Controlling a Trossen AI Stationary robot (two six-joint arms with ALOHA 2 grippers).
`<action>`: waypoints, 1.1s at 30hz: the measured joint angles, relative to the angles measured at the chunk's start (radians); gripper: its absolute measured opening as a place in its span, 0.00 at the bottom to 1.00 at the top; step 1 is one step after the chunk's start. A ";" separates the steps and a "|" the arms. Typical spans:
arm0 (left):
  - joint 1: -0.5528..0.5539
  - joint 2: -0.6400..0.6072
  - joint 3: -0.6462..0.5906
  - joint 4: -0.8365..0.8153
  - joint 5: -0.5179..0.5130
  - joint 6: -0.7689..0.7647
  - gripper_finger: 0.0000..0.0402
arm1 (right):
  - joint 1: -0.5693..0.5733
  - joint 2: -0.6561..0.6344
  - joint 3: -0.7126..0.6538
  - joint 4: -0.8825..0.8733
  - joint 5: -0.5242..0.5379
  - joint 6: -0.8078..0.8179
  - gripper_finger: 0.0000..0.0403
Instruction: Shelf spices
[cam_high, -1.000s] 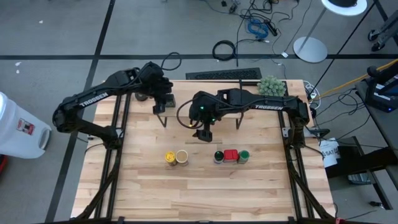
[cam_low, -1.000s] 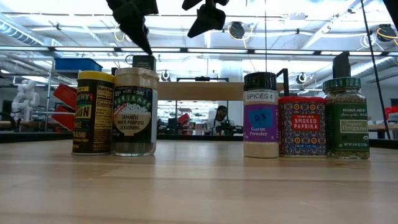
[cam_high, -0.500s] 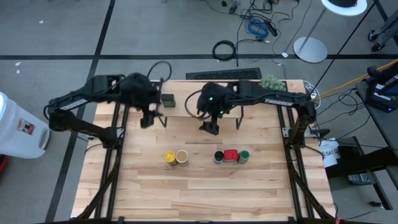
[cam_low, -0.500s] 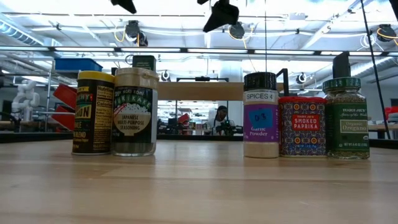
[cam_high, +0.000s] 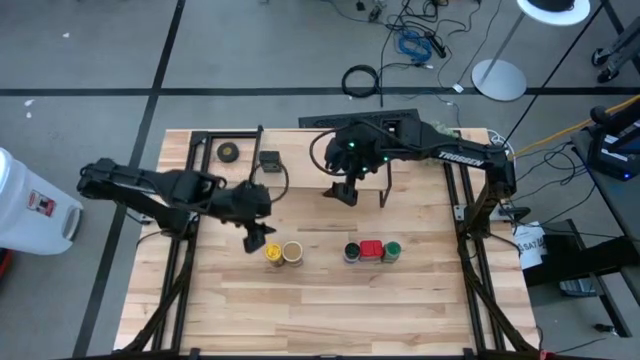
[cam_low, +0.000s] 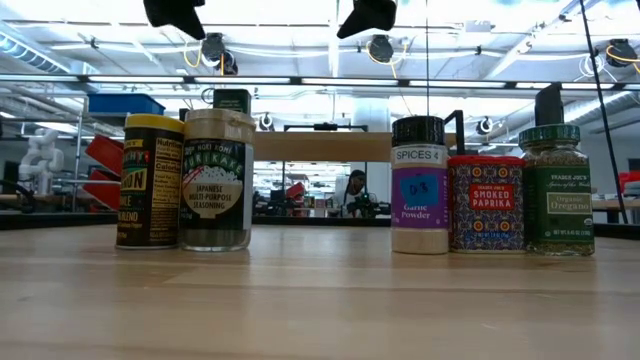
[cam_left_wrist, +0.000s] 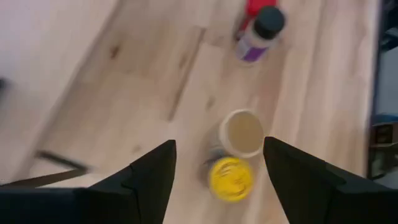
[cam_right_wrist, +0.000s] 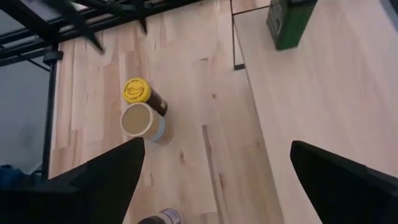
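Note:
Five spices stand in a row on the table: the yellow-lidded jar, tan-lidded jar, blue-labelled jar, red tin and green-lidded jar. The dark tin stands on the shelf, near the left end of its board. My left gripper hangs open above and just left of the yellow-lidded jar. My right gripper is open too, in the air over the shelf's near edge, and holds nothing.
A black tape roll lies on the table left of the shelf. The shelf's thin black legs stand between the far area and the row of jars. Bare table lies in front of the row.
My left gripper has drawn away from the dark tin on the shelf and swung toward the table's near edge, rolling as it went, until it is above the yellow-lidded jar. The tin stays on the shelf. My right gripper has risen and drifted toward the far edge.

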 joint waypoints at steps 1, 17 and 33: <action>-0.015 0.006 -0.012 0.006 -0.006 -0.006 0.68 | 0.004 0.000 0.000 0.000 0.000 0.002 0.97; -0.165 0.143 -0.094 0.031 -0.031 0.144 0.86 | 0.030 0.000 0.000 0.034 0.002 0.033 0.97; -0.152 0.236 -0.147 0.129 0.013 0.213 0.86 | 0.045 0.001 0.000 0.055 0.003 0.054 0.97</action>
